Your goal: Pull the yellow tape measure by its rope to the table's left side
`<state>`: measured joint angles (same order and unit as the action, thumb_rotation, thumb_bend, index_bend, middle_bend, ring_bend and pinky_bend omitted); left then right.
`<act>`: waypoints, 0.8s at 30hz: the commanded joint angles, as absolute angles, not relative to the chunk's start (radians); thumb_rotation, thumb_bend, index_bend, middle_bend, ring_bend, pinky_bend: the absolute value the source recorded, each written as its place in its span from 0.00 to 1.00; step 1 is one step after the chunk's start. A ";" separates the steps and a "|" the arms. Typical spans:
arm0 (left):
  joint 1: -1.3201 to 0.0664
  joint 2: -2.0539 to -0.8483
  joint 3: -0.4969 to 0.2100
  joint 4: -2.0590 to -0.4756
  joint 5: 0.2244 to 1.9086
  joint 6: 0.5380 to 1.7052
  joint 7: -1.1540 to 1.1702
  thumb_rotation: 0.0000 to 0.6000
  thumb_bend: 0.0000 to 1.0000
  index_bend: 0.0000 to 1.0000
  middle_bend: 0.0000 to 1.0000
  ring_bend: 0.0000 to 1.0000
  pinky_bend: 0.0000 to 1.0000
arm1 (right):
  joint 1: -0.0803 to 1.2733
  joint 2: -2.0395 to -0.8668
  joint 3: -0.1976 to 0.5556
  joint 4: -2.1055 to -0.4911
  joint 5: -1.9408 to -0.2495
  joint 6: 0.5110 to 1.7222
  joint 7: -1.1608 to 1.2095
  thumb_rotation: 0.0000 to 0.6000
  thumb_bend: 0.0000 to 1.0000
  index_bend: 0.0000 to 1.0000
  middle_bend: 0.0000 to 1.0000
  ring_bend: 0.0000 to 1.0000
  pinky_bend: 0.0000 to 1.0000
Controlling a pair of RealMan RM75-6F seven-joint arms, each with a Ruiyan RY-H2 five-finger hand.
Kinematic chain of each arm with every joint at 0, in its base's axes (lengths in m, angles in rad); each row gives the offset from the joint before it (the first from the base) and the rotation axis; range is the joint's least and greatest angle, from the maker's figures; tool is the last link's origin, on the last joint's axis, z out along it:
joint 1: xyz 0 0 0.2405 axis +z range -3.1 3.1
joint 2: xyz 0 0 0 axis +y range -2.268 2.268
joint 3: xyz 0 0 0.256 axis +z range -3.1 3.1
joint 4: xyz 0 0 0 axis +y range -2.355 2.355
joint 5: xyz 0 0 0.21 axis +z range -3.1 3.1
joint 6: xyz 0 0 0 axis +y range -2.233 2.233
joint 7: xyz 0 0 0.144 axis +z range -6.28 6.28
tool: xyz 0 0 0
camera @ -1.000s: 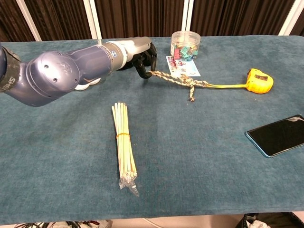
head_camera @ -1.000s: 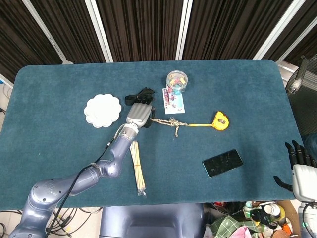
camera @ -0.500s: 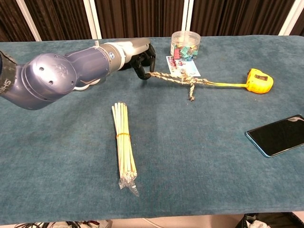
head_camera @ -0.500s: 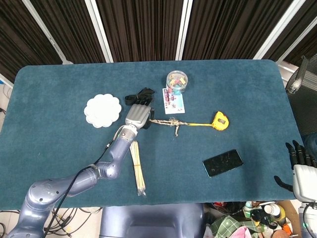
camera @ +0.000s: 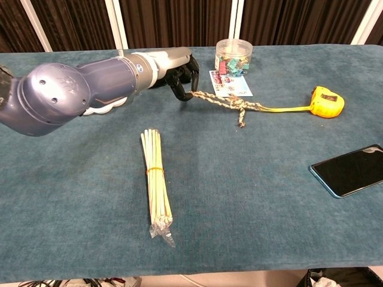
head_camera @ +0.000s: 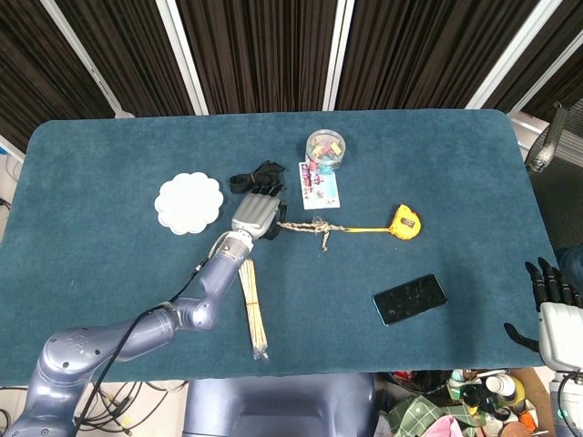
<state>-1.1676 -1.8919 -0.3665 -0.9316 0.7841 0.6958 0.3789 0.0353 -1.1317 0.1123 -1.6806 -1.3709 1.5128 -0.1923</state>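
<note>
Tape measure (head_camera: 405,221) (camera: 326,101), yellow, sat right of table centre on the blue cloth (head_camera: 109,264), near the far-right part in the chest view. Its yellow blade was drawn out to the left and tied to a braided rope (head_camera: 305,226) (camera: 224,101), knot with a short loose tail hanging toward the front edge. Rope ran roughly straight from the knot to the left hand.

Left hand (head_camera: 253,214) (camera: 179,75) was at the rope's left end, dark fingers (camera: 187,76) curled down and closed on the rope end; arm stretched in from the front-left corner. Exact finger placement on the rope was too small to tell.

Right hand (head_camera: 551,314) was off the table at the front-right, showed in the head view only, dark fingers up and apart, holding nothing.

Other items:
- white scalloped plate (head_camera: 189,203) left of the left hand, partly hidden by the arm in the chest view
- black strap (head_camera: 258,175) just behind the hand
- clear round tub (head_camera: 325,147) (camera: 233,55) of small coloured bits, far centre
- printed card (head_camera: 320,185) (camera: 230,84) just in front of the tub, rope passing along its near edge
- bundle of sticks (head_camera: 254,308) (camera: 156,183), banded, near the front edge
- phone (head_camera: 410,299) (camera: 352,169), screen dark, front right, well apart from the tape measure
</note>
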 commanded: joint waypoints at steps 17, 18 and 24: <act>-0.993 -1.563 -0.283 -1.345 0.874 0.826 0.366 1.00 0.50 0.67 0.11 0.00 0.00 | 0.036 -1.133 0.107 -1.675 -1.381 1.513 -0.204 1.00 0.07 0.01 0.00 0.06 0.16; -0.974 -1.533 -0.276 -1.370 0.883 0.839 0.359 1.00 0.50 0.67 0.11 0.00 0.00 | 0.036 -1.133 0.107 -1.676 -1.381 1.514 -0.205 1.00 0.07 0.01 0.00 0.06 0.16; -0.875 -1.390 -0.233 -1.475 0.963 0.914 0.311 1.00 0.50 0.67 0.11 0.00 0.00 | 0.035 -1.135 0.106 -1.675 -1.384 1.517 -0.212 1.00 0.07 0.01 0.00 0.06 0.16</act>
